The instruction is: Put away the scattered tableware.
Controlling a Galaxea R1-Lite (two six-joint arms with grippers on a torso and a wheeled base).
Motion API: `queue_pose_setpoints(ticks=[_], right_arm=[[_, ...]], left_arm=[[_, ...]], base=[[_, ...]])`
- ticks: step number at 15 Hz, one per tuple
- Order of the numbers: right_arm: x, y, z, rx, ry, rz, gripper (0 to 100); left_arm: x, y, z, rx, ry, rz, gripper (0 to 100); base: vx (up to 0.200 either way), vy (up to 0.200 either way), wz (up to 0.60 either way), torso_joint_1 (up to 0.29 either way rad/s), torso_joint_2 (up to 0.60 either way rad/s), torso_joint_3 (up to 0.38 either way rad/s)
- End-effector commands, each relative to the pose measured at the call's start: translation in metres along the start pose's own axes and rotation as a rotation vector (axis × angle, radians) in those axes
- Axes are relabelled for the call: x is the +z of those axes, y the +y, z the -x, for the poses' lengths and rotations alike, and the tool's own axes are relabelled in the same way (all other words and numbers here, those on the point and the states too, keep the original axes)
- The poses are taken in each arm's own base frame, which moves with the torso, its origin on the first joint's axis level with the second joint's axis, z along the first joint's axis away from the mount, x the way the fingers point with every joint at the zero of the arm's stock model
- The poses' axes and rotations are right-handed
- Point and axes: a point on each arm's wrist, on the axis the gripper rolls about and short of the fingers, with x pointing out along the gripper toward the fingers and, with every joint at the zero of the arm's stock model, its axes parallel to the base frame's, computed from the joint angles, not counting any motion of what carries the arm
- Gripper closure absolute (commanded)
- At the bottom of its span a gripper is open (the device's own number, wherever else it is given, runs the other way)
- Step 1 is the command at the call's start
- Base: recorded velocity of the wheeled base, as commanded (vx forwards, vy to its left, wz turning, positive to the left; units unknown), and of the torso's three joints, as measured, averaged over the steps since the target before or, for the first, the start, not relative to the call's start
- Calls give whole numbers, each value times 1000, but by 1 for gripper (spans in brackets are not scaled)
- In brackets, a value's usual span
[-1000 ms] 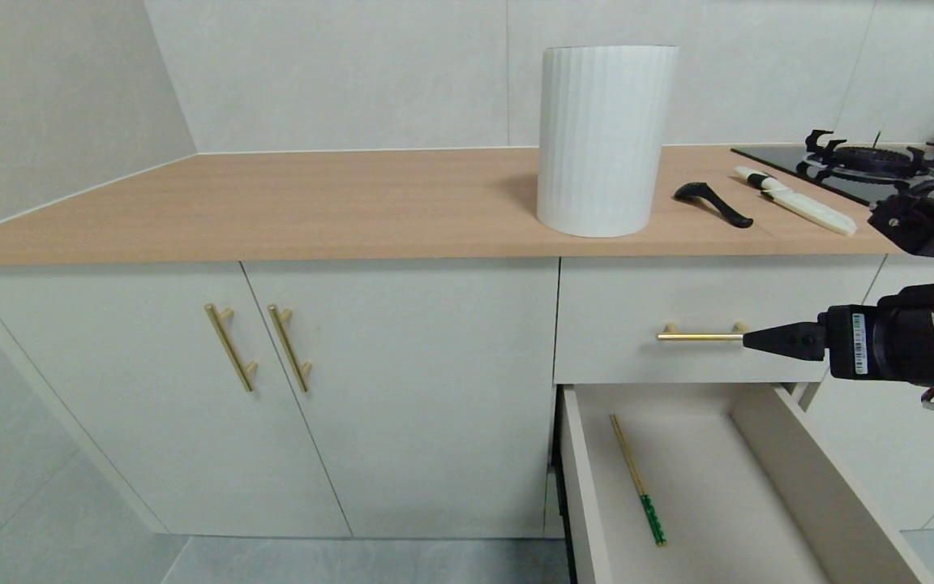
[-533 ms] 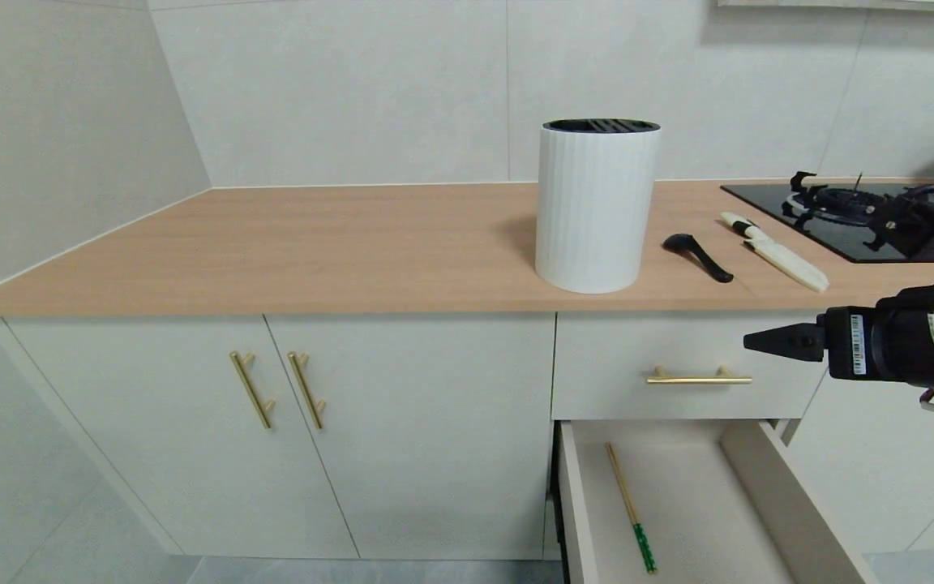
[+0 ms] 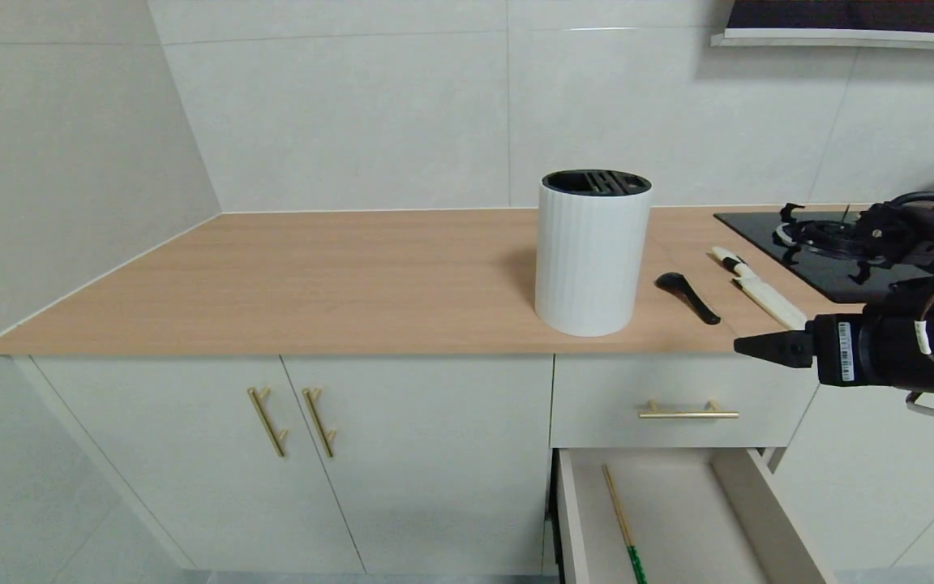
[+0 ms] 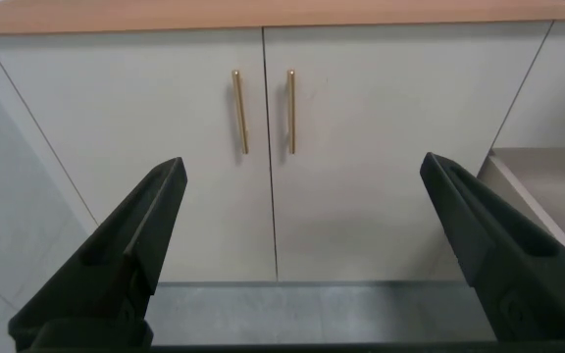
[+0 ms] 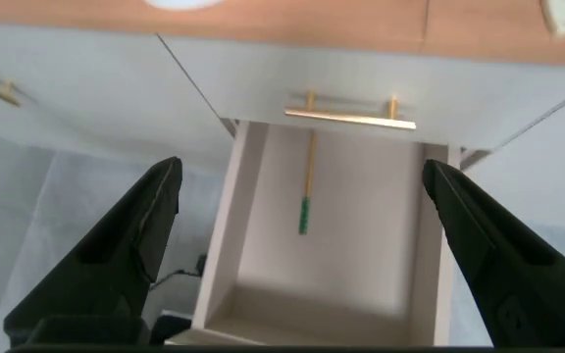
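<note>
On the wooden countertop [image 3: 353, 276] a black spoon [image 3: 686, 296] and a white-handled knife [image 3: 759, 288] lie just right of a tall white ribbed holder [image 3: 593, 251]. Below, the lower drawer [image 3: 571, 519] stands pulled out, with one chopstick [image 3: 619, 519] with a green end lying in it. My right gripper [image 3: 747, 347] hovers open and empty in front of the counter edge, right of the holder. Its wrist view looks down between the open gripper [image 5: 302, 167] on the drawer [image 5: 226, 226] and chopstick [image 5: 307, 186]. My left gripper [image 4: 302, 162] is open and empty, facing the cabinet doors.
A black gas stove [image 3: 832, 243] sits at the counter's right end. The upper drawer [image 3: 686, 414] with a gold handle is closed. Two cabinet doors [image 3: 297, 454] with gold handles lie to the left. The counter's left half is bare wood.
The head camera has risen, so the whole scene has slid down the picture. In the picture my right gripper now appears level with the counter edge instead of the upper drawer's handle.
</note>
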Motion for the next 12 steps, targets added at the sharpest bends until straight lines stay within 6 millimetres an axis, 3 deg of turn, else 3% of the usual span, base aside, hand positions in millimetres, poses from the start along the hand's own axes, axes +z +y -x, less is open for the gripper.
queue_pose_setpoints(ticks=[1, 2, 5, 8, 12], right_arm=[[-1, -2, -9, -9, -5, 27, 0], [2, -3, -14, -15, -24, 34, 0], [30, -23, -75, -88, -158, 66, 0], [54, -32, -114, -118, -178, 59, 0], [44, -46, -158, -104, -107, 66, 0]], left_arm=[[0, 0, 0, 0, 3, 0, 0], [0, 0, 0, 0, 3, 0, 0], [0, 0, 0, 2, 1, 0, 0], [0, 0, 0, 0, 3, 0, 0], [0, 0, 0, 0, 3, 0, 0]], base=[[0, 0, 0, 46, -95, -66], [0, 0, 0, 0, 0, 0], [0, 0, 0, 0, 0, 0], [0, 0, 0, 0, 0, 0], [0, 0, 0, 0, 0, 0]])
